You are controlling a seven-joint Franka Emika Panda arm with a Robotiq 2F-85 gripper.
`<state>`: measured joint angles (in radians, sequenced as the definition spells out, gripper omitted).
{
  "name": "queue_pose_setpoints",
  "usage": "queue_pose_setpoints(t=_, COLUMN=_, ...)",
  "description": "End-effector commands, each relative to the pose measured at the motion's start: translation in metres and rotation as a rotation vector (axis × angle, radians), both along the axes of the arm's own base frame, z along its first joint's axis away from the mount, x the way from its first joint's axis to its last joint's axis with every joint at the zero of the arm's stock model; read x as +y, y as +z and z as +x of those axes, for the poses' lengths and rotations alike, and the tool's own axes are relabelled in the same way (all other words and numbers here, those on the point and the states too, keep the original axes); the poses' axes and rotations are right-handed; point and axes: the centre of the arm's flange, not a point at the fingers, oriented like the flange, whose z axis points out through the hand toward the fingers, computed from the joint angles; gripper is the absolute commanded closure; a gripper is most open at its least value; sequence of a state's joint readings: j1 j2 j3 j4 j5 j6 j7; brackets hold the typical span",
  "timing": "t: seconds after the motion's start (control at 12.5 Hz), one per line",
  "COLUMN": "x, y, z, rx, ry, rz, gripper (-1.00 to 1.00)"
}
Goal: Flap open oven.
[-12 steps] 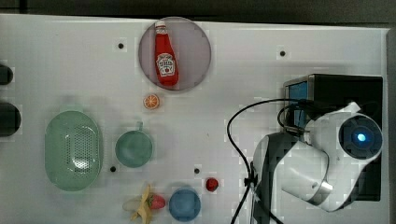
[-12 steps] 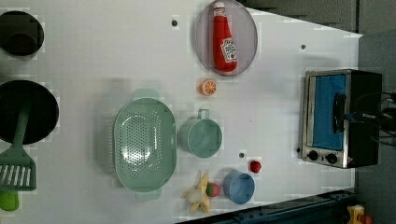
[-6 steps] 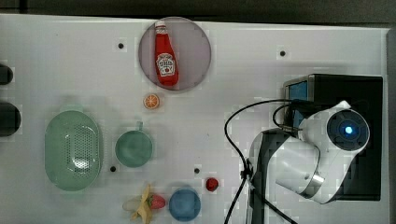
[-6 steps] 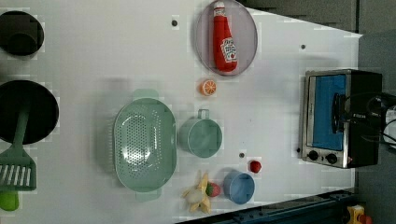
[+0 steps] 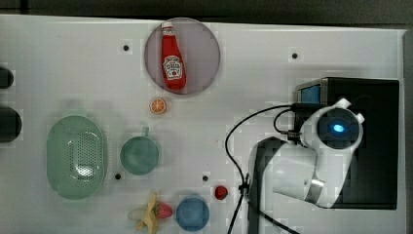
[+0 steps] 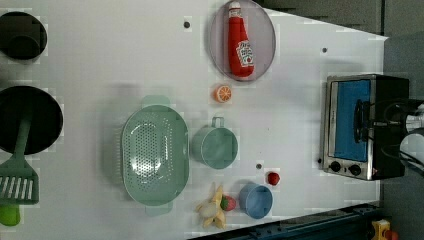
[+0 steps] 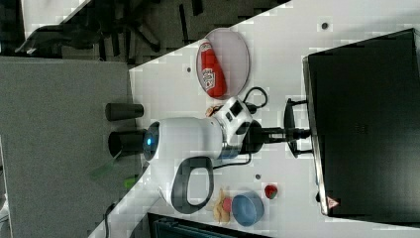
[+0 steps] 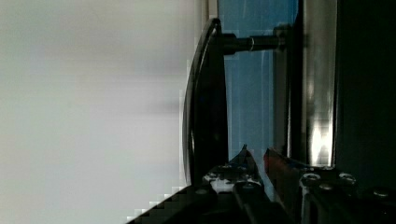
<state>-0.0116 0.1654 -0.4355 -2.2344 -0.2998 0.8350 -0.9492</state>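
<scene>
Shifted since the earlier frame: arm head moved toward the top view's upper left, closer to the oven front. Jaws: reaching to the black bar handle; whether they clasp it, cannot tell. Oven: right edge of the left view, door shut. Advice: with fingers closed on the bar, pull outward and down along the hinge arc. Tabletop: white.
</scene>
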Motion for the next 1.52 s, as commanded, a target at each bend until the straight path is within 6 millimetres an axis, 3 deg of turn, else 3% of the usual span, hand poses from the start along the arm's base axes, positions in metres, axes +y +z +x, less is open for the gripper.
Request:
queue_pose_setpoints(t=0.08, x=0.069, y=-0.019, z=0.016, rx=0.012, ry=0.001, rz=-0.032, gripper=0.65)
queue_pose_setpoints(t=0.4, x=0.115, y=-0.049, z=0.022, rx=0.036, ry=0.013, rz=-0.137, gripper=0.65)
queue_pose_setpoints(t=0.88, x=0.179, y=-0.120, z=0.022, rx=0.033, ry=-0.018, rz=-0.304, gripper=0.65)
queue_pose_setpoints(t=1.52, x=0.227, y=-0.192, z=0.022, rx=0.071, ry=0.077, rz=-0.451, gripper=0.65)
